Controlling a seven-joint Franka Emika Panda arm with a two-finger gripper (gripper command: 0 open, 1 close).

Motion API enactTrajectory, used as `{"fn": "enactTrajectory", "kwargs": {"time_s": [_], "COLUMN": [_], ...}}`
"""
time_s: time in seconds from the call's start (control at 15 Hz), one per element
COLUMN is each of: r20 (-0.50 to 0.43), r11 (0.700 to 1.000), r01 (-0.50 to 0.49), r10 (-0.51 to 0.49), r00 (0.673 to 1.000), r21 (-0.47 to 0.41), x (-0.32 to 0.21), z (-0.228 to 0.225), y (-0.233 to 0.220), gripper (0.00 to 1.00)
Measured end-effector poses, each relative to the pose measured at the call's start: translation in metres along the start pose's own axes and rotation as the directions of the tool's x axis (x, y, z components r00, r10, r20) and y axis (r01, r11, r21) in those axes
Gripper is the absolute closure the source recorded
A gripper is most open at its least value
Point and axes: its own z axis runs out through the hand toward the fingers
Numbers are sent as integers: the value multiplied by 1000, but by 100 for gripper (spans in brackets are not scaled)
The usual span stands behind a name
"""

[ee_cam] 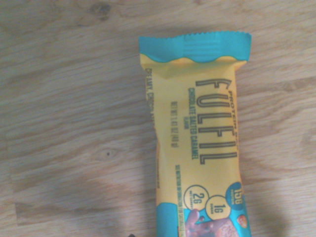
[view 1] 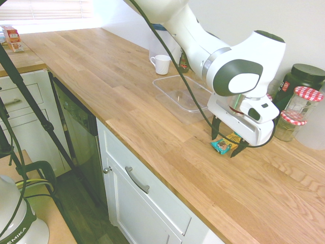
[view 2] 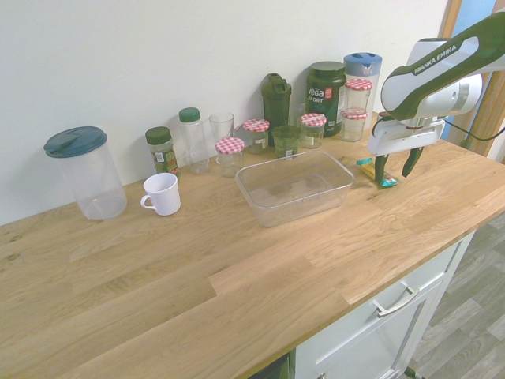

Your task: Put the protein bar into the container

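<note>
The protein bar (ee_cam: 197, 143) is lying flat on the wooden counter (view 1: 101, 81), its wrapper showing a teal crimped end with a zigzag edge, a yellow-orange middle and dark print reading FULFIL, with smaller lines about chocolate salted caramel beneath it. Round badges and a picture of the bar are sitting near the other teal end. The foil is looking smooth and slightly glossy, with a soft wavy seam where teal is meeting yellow.

In the exterior views the bar (view 1: 226, 143) is resting on the counter just beyond the short end of the container (view 2: 293, 187), apart from it. The gripper (view 1: 227, 144) is hanging straight down over the bar, its two dark fingers standing wide apart on either side of it and gripping nothing; whether the tips are touching the counter is not clear.

The container is a clear, shallow rectangular tub of thin plastic with rounded corners, standing empty. The counter is made of long oak-coloured planks with visible grain and small knots. Behind it, glass jars with red-checked lids (view 2: 230, 145), a white mug (view 2: 162, 193), a drinking glass (view 2: 221, 126), dark green tubs (view 2: 326, 95) and a tall clear jug with a teal lid (view 2: 83, 170) are lining the white wall
</note>
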Motion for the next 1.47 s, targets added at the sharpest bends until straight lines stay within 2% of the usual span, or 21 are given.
{"fn": "enactTrajectory", "kwargs": {"time_s": [1.07,1.2,1.47], "r20": [-10,-32,-123], "r11": [1000,999,991], "r01": [16,29,91], "r10": [-16,-28,-78], "r00": [1000,999,989], "r21": [11,31,100], "x": [-4,-9,-56], "z": [1,-17,-101], "y": [-9,-12,-14], "gripper": [100,100,100]}}
